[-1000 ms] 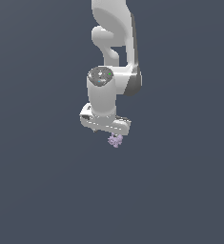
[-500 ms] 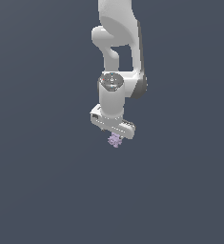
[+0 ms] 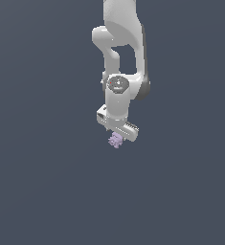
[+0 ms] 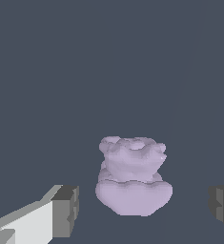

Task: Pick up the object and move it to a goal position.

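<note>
Where the fingers (image 4: 66, 210) spread apart, lilac object (image 4: 132, 176) between them untouched, fingertips cut off.

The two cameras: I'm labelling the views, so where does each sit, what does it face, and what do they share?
Exterior view: off the arm, facing the white arm and its tool hanging over the lilac lumpy object.
Wrist view: on the wrist, looking along the open tool at the object; only the fingertips show.
Shared: object and tool.
</note>
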{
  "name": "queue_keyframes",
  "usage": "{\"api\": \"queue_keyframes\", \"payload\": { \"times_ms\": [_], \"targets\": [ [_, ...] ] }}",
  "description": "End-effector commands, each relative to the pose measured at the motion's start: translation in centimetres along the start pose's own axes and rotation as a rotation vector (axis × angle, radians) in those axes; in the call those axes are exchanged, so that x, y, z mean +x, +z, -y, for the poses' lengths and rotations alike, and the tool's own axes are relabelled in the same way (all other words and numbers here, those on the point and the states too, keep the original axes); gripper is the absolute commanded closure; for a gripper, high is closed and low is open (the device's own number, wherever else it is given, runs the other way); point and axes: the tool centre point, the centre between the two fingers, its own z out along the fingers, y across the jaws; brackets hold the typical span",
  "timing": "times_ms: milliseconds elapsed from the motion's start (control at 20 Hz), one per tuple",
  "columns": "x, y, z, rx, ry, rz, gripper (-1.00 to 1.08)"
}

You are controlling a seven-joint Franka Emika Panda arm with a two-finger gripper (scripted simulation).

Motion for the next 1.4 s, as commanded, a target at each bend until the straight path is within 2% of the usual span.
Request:
{"api": "queue_keyframes", "payload": {
  "times_ms": [0,400,900,1150,1200,1350],
  "targets": [
    [-0.2,0.2,0.1,0.0,0.018,-0.001,-0.92],
    [-0.3,0.6,0.1,-0.001,0.023,-0.001,-0.92],
    [-0.4,4.7,0.0,-0.001,0.026,-0.001,-0.92],
    [-0.4,5.3,0.1,-0.001,0.027,-0.001,-0.92],
    [-0.4,5.3,0.1,-0.001,0.027,-0.001,1.08],
    [-0.4,5.3,0.1,-0.001,0.027,-0.001,1.08]
  ]
}}
